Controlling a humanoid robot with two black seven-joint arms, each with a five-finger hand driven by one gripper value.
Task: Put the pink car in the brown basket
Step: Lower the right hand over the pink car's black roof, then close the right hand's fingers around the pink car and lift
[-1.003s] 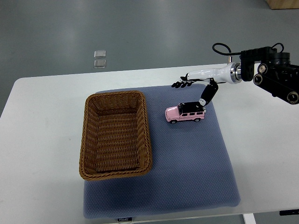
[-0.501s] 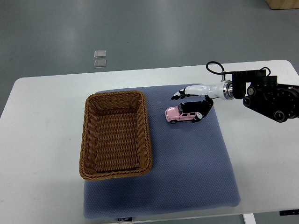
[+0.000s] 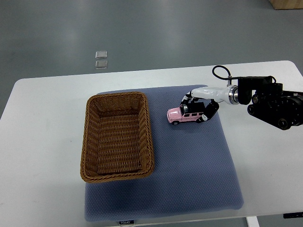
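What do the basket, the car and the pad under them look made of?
Brown basket: woven wicker or rattan, matte; the weave strands show on walls and floor. Pink car: looks like glossy painted metal or hard plastic, can't tell which, with a black roof. Pad: blue-grey textile or foam mat with a fine dotted texture, matte.

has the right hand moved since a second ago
Yes. The right hand has dropped from the far edge of the blue mat and closed in around the pink car, which sits where it did, right of the brown basket.
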